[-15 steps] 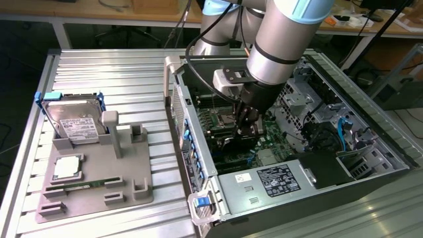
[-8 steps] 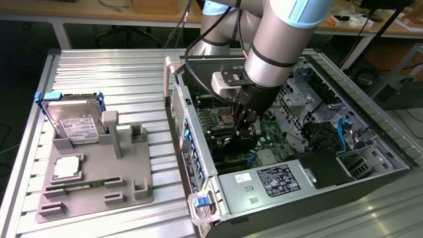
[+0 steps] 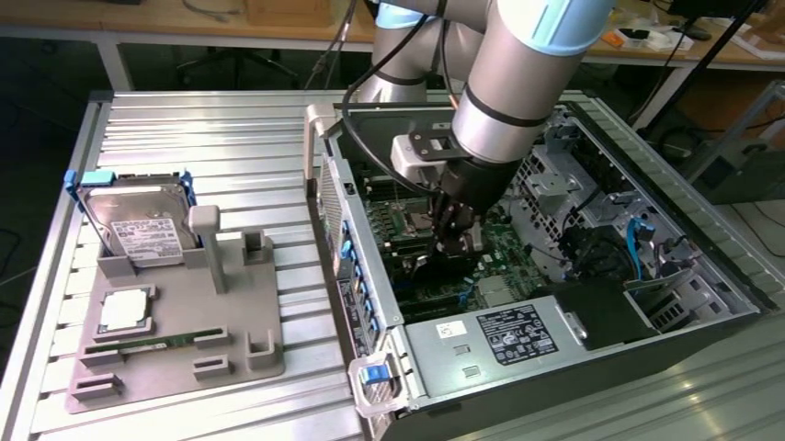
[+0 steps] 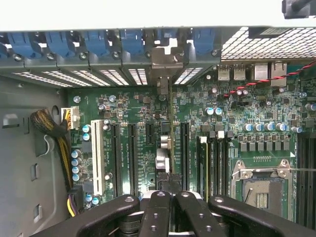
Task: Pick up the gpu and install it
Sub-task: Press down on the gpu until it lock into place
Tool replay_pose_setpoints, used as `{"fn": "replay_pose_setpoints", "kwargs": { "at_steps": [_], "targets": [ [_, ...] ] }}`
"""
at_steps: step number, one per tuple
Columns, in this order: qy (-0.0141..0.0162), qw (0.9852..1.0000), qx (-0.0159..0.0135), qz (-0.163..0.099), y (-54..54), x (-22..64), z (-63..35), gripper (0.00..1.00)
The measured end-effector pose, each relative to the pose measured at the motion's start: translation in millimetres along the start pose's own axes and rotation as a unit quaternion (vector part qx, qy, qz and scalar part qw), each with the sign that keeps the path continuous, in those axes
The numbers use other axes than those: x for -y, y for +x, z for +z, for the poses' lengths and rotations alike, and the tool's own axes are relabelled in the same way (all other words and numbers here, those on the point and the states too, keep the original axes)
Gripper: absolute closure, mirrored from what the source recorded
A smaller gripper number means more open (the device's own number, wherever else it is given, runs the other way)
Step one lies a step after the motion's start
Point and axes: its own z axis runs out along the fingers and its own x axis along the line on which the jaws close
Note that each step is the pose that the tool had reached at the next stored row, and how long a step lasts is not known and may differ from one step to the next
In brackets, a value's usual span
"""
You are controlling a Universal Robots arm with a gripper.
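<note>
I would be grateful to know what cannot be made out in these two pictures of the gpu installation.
- Wrist view: the gpu stands edge-on, so its fan face is hidden.
- Wrist view: the pincer covers the card's near end.
- Exterior view: the arm hides the card's slot, so whether it is seated cannot be told.
- Exterior view: the print on the hard drive label is too small to read.

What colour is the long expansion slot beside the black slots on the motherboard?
White, among black slots; the slot shows best in the wrist view.
</note>
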Motion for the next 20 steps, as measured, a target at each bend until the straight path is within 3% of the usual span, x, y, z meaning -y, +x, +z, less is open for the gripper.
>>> {"fn": "replay_pose_setpoints", "kwargs": {
  "at_steps": [12,16,17,18,20],
  "targets": [
    [-0.0002,1.0000,0.0017,0.000,-2.9,0.1,5.9,0.89],
    [-0.0001,1.0000,0.0042,0.000,-2.9,-0.1,7.9,0.89],
    [-0.0003,1.0000,0.0046,0.000,-3.2,0.0,5.6,0.89],
    [0.0006,1.0000,0.0069,0.000,-3.6,0.0,1.1,0.89],
    [0.0001,1.0000,0.0065,0.000,-3.1,-0.6,-11.0,0.89]
  ]
}}
